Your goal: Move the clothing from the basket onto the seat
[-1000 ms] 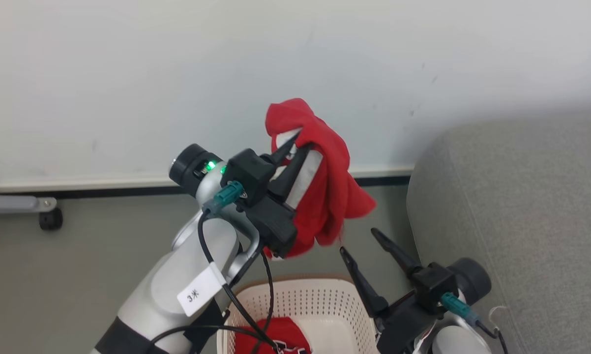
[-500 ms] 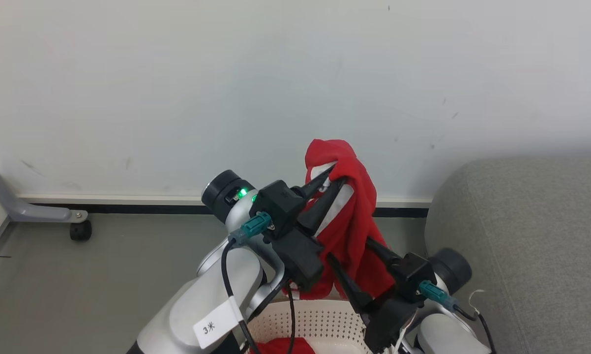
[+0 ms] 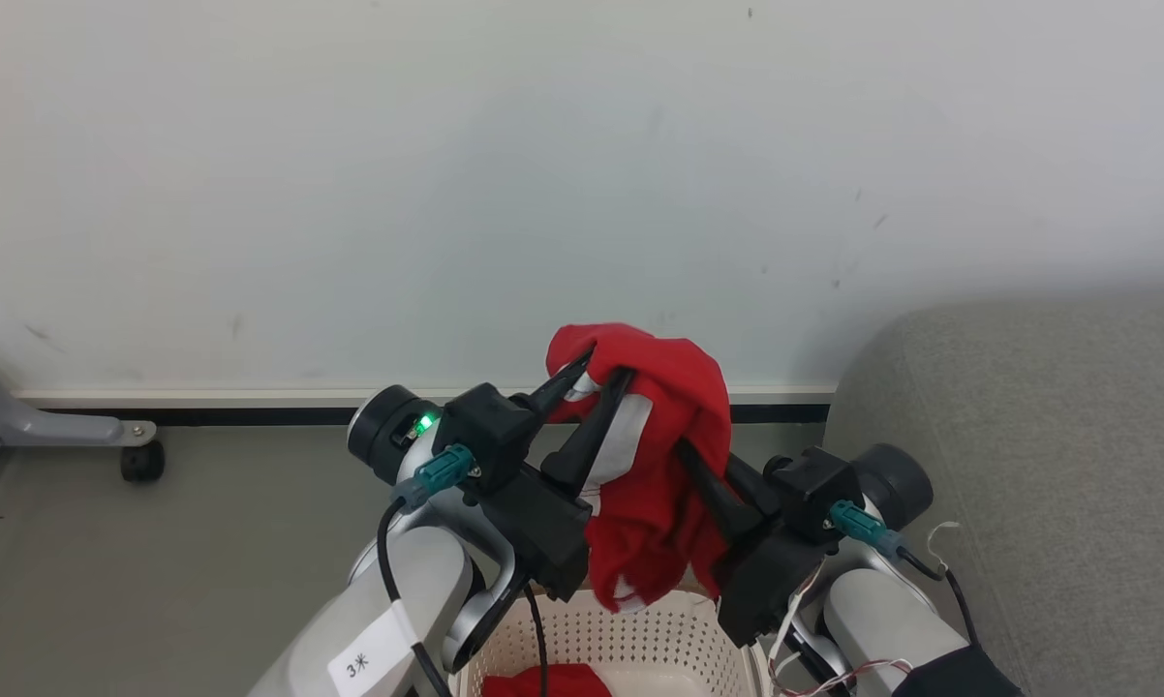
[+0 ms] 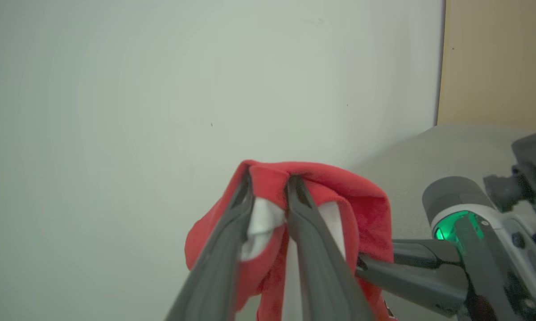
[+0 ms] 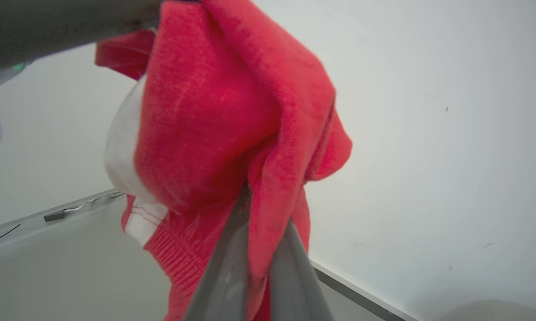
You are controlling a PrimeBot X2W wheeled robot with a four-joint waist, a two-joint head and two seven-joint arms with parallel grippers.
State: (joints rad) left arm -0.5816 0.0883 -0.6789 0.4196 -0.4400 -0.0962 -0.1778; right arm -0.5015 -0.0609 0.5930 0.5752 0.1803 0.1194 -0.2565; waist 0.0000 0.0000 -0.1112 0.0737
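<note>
Now, mid-frame in the head view, the right gripper (image 3: 689, 453) has clamped onto the red clothing (image 3: 655, 465) hanging above the basket (image 3: 640, 620) at bottom centre, while the left gripper (image 3: 603, 366) starts parting its fingers, their hold unclear, likely a handover toward the seat (image 3: 1027, 436) at right.

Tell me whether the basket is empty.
Not empty: red clothing lies inside the basket, at the head view's bottom edge, under the lifted garment hanging above its rim.
</note>
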